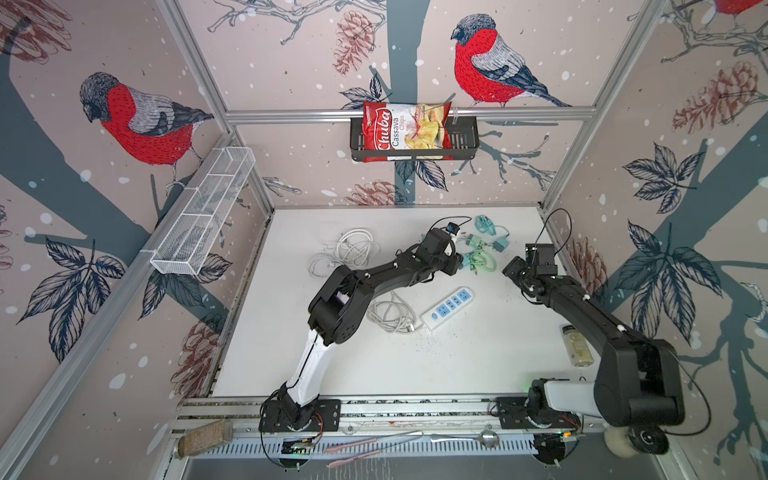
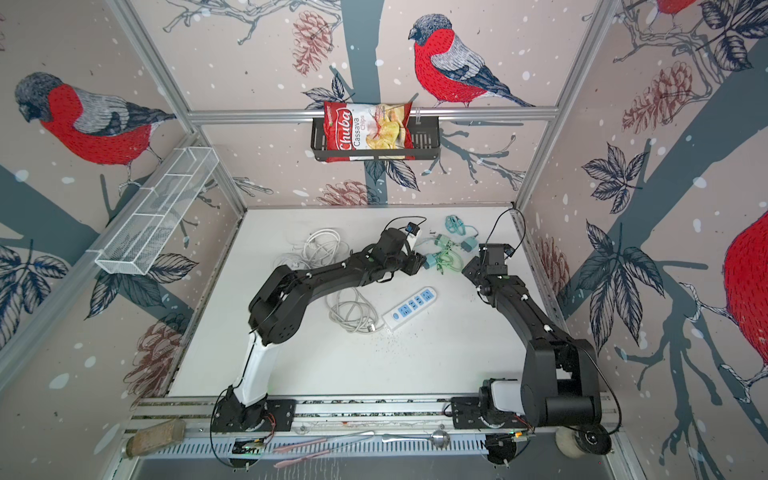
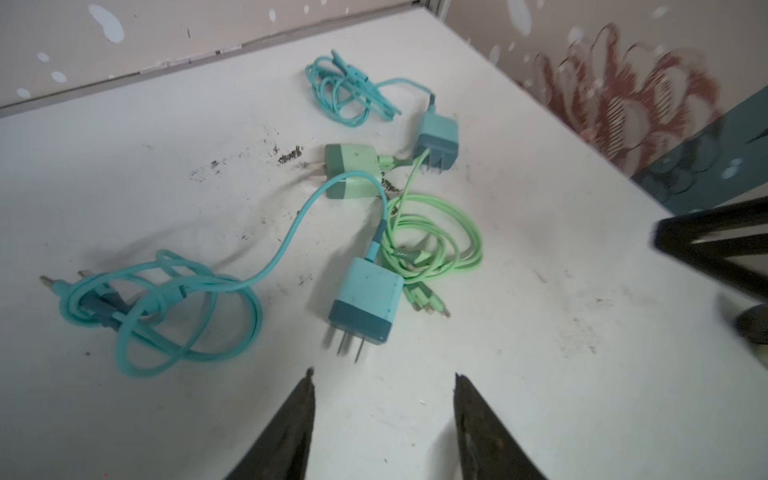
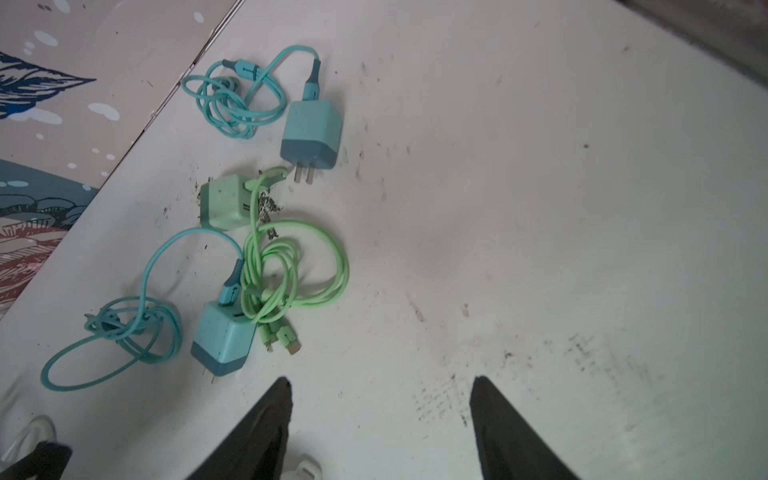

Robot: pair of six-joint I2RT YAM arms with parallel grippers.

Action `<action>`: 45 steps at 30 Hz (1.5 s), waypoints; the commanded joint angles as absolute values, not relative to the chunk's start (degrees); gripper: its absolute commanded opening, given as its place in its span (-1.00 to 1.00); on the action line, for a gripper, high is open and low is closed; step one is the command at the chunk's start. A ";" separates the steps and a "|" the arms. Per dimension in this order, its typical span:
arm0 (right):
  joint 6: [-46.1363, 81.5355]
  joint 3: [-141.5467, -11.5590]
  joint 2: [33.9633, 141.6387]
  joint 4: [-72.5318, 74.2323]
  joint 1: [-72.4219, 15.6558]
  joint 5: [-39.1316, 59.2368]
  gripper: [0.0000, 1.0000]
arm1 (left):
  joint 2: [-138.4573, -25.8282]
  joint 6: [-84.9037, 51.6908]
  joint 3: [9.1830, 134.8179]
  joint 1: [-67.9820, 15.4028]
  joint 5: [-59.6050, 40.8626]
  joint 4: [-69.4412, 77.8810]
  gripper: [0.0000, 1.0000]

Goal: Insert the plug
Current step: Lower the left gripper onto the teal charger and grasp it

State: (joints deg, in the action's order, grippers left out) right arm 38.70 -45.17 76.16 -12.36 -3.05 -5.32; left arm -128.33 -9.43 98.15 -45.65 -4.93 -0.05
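A white power strip [image 1: 449,306] [image 2: 410,308] with blue sockets lies mid-table. Three plugs with coiled cables lie in a cluster at the back right. The nearest teal plug [image 3: 365,307] [image 4: 222,338] points its prongs toward my left gripper [image 3: 382,376] [image 1: 455,264], which hovers just short of it, open and empty. Behind it lie a green plug [image 3: 353,170] [image 4: 226,201] and a second teal plug [image 3: 438,141] [image 4: 311,133] [image 1: 500,245]. My right gripper [image 4: 380,380] [image 1: 509,268] stands open and empty over bare table, right of the cluster.
The strip's white cord [image 1: 388,313] is coiled to its left, and another white cable bundle [image 1: 353,249] lies at the back left. A jar [image 1: 577,345] lies by the right arm. A chips bag [image 1: 405,129] sits in the wall basket. The table shows dark specks.
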 commanded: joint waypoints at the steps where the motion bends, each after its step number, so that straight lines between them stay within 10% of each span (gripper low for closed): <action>1: 33.40 -44.42 75.97 -9.52 -1.27 -1.40 0.38 | -132.07 -3.85 103.98 -45.68 -3.92 -9.98 0.07; 33: 27.88 -38.14 68.29 -6.91 2.35 3.94 0.37 | -148.46 1.98 123.60 -45.86 -7.07 -14.67 0.09; 45: 27.77 -37.95 68.29 -6.59 3.16 4.75 0.37 | -149.59 2.02 124.82 -45.92 -7.65 -15.35 -0.35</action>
